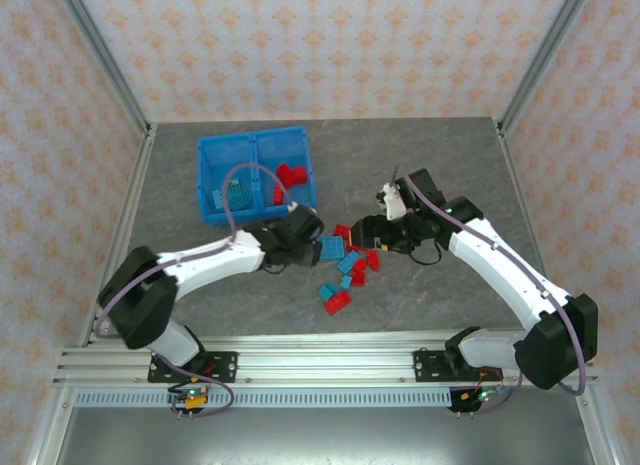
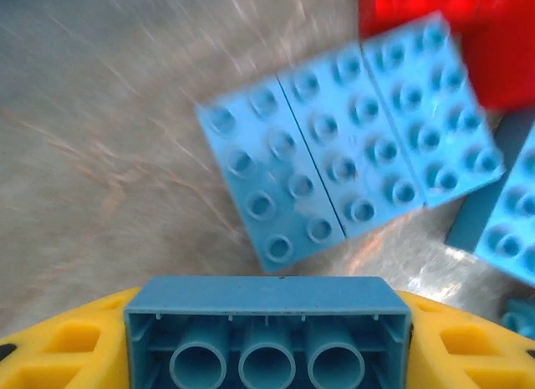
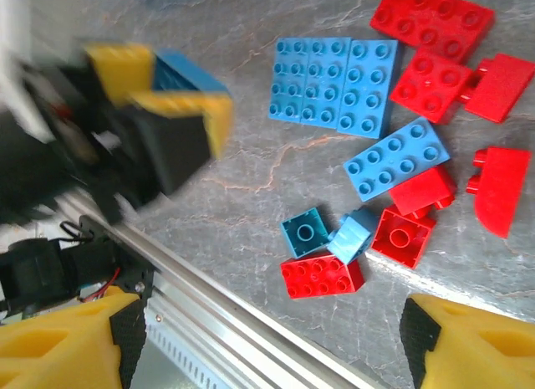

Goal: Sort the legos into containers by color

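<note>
1. Legos, item in hand: one light-blue brick [image 2: 267, 309], clamped between the yellow pads of the left gripper [image 3: 180, 86], at the edge of the loose pile.
2. Right gripper [image 3: 267, 347]: jaws spread wide, empty, hovering over the pile.
3. Loose pile [image 1: 350, 265] on the tabletop [image 1: 440, 155]: red and blue bricks mixed, roughly a dozen, unsorted.
4. Blue bin [image 1: 205, 180]: the left compartment holds a few teal bricks [image 1: 235, 192], the right a few red bricks [image 1: 290, 177].
5. Progress, judged: under half done; most of the sorting remains.
</note>
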